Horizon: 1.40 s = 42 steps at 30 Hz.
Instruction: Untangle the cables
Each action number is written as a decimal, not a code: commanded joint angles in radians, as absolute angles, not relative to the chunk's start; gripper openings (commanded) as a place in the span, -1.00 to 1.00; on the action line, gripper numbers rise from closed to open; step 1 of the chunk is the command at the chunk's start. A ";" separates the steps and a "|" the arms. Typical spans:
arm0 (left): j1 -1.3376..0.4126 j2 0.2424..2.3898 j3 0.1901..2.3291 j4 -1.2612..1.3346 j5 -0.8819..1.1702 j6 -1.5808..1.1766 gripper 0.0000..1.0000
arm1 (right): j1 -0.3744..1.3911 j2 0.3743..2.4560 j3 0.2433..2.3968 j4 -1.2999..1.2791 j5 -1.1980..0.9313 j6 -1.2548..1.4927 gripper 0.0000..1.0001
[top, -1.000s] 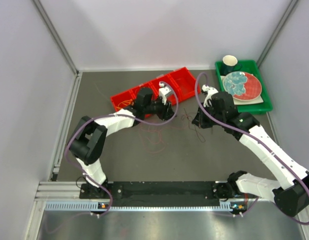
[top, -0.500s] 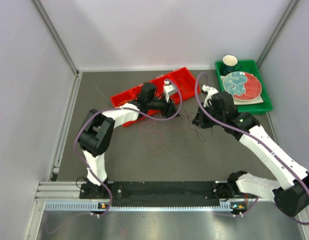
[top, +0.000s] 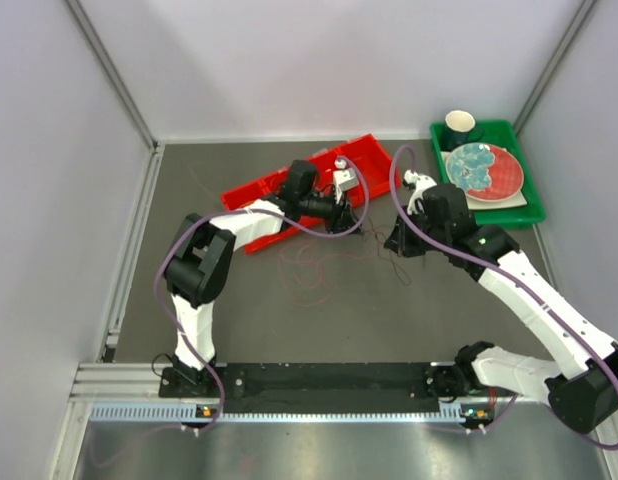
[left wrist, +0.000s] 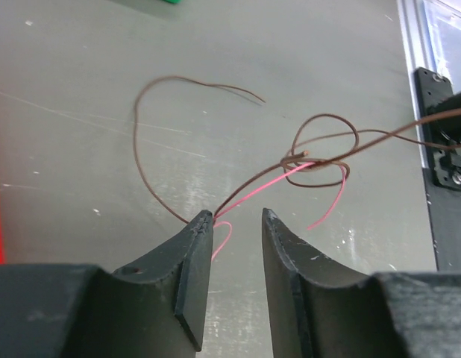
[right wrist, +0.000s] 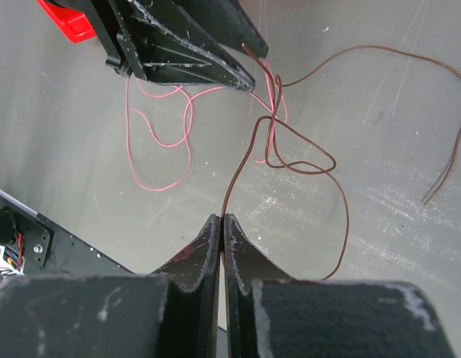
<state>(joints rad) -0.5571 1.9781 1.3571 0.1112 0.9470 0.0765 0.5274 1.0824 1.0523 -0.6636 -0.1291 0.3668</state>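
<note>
The cables lie tangled on the grey table between my two grippers. In the right wrist view a brown cable (right wrist: pixel 232 183) rises from my right gripper (right wrist: pixel 222 221), which is shut on it, to a knot with a pink cable (right wrist: pixel 160 189). The left gripper's fingers (right wrist: pixel 186 63) hang just beyond that knot. In the left wrist view my left gripper (left wrist: pixel 236 216) is open. The brown knot (left wrist: pixel 305 158) and the pink cable (left wrist: pixel 264 188) run to its left fingertip, unclamped. From above, the left gripper (top: pixel 353 209) and right gripper (top: pixel 392 243) flank the dark strands (top: pixel 381 250).
Red bins (top: pixel 361 160) stand just behind the left gripper. A green tray (top: pixel 529 213) with a patterned plate (top: pixel 484 170) and a dark cup (top: pixel 460 126) sits at the back right. More pink loops (top: pixel 307 270) lie left of the tangle. White walls enclose the table.
My left arm has stretched farther back and to the right, along the red bins, and its jaws have narrowed a little. The right arm and its grip have not moved.
</note>
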 commanded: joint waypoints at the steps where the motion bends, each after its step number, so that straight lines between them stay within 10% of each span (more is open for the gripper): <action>1: -0.561 1.987 1.385 0.106 1.017 0.104 -0.27 | 0.526 1.069 1.046 -0.652 -0.123 0.356 -1.00; 34: -0.568 2.025 1.425 0.189 0.977 0.037 -0.28 | 0.526 1.078 1.055 -0.655 -0.132 0.359 -1.00; 42: -0.584 2.037 1.428 0.227 0.992 0.005 -0.55 | 0.526 1.078 1.058 -0.652 -0.135 0.359 -1.00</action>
<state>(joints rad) -0.5724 2.0209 1.3968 0.1665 0.9497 0.0166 0.5274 1.0828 1.0466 -0.6662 -0.1299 0.3668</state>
